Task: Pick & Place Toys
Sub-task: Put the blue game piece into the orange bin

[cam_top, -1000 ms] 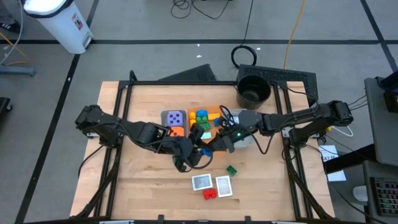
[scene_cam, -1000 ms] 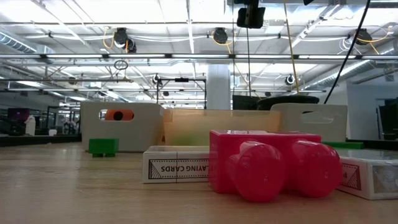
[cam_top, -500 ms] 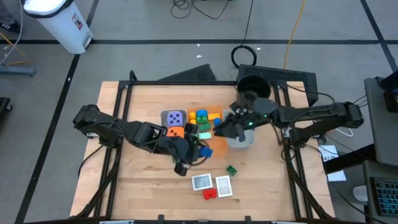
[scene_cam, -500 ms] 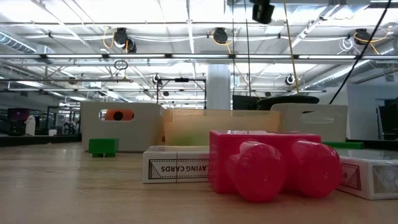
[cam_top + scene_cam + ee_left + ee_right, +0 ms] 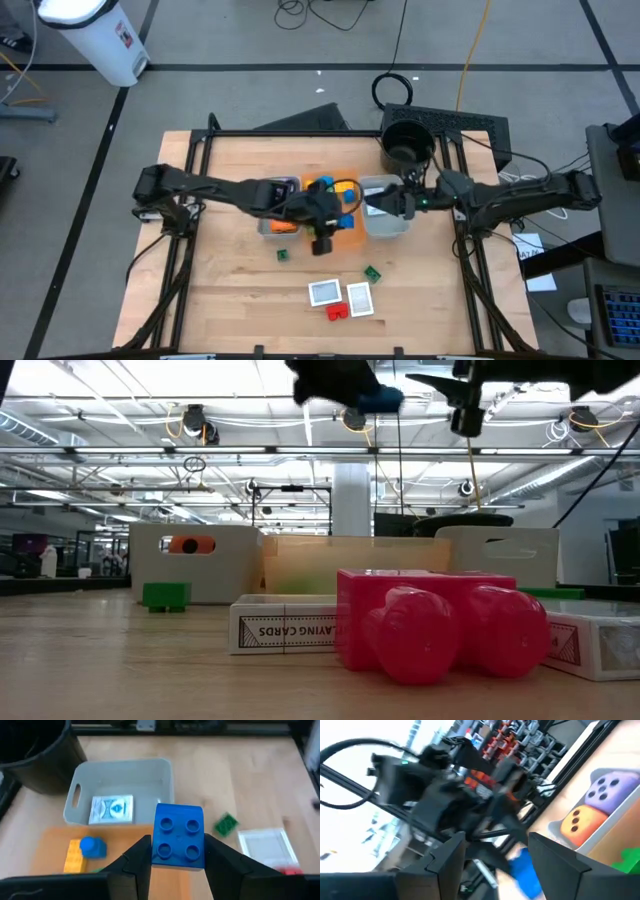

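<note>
My left gripper (image 5: 338, 203) is shut on a blue four-stud brick (image 5: 178, 836) above the orange tray (image 5: 350, 232). In that tray lie a yellow brick and a blue one (image 5: 86, 851). My right gripper (image 5: 384, 203) hangs open and empty over the grey tray (image 5: 400, 228), which holds a whitish card (image 5: 112, 810). The other grey tray (image 5: 266, 228) holds a purple die (image 5: 607, 787) and an orange die (image 5: 580, 820). On the bare wood lie two green bricks (image 5: 283, 255) (image 5: 372, 272), two cards (image 5: 323, 292) (image 5: 360, 297) and a red brick (image 5: 338, 311). My left gripper pinches the blue brick between its two fingers (image 5: 141, 857), which press on two opposite side walls (image 5: 155, 845). The fingers slant down from the table's left. The brick is lifted clear over the orange tray, with its studded face showing in the left wrist view.
A black round bucket (image 5: 407, 147) stands at the far right, just behind the grey tray. The two arms' ends are close together over the trays. Bare wood lies at the near left of the table (image 5: 230, 300).
My left gripper has gone from the near middle of the table toward the far right, out over the orange tray, rolling its wrist and keeping the blue brick. My right gripper has drawn back toward the table's right, away from the left one, and now hangs over the grey tray.
</note>
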### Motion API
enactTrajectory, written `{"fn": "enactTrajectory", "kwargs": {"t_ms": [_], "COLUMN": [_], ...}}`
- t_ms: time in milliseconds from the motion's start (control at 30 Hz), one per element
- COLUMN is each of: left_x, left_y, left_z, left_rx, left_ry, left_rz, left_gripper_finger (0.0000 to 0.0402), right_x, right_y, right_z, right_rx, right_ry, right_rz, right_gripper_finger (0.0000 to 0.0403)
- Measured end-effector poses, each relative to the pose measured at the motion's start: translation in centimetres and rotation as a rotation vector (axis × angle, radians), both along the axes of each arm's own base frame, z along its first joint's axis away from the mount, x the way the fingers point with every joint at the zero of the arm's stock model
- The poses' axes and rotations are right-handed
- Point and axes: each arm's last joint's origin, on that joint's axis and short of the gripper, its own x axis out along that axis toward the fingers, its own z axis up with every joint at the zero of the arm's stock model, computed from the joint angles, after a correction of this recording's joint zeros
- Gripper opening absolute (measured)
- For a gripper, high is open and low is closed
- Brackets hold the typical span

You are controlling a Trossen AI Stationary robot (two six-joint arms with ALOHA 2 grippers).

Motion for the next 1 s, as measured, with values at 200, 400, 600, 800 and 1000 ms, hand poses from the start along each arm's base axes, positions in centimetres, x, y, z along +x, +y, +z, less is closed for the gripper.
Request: {"fn": "enactTrajectory", "kwargs": {"t_ms": [200, 400, 600, 800, 1000], "left_x": [1.7, 3.7, 5.0, 4.6, 4.5], "left_y": [2.1, 3.1, 4.3, 5.5, 6.9], "left_z": [-4.3, -8.5, -11.8, -12.9, -13.0], "left_rx": [-0.095, -0.145, -0.205, -0.17, -0.133], "left_ry": [-0.029, 0.009, 0.062, 0.151, 0.156], "left_rz": [0.074, 0.093, 0.119, 0.108, 0.118], "left_gripper_finger": [0.0154, 0.0143, 0.0159, 0.0142, 0.0149], "right_x": [-1.0, -1.2, -1.3, -1.5, -1.4], "right_y": [0.8, 1.2, 1.2, 1.2, 1.2], "right_z": [-1.8, -1.9, -1.8, -1.7, -1.8], "right_rx": [0.053, 0.03, 0.028, 0.025, 0.011], "right_ry": [-0.046, -0.051, -0.061, -0.063, -0.055], "right_rz": [0.043, 0.065, 0.066, 0.073, 0.063], "right_gripper_finger": [0.0202, 0.0188, 0.0178, 0.0176, 0.0175]}}
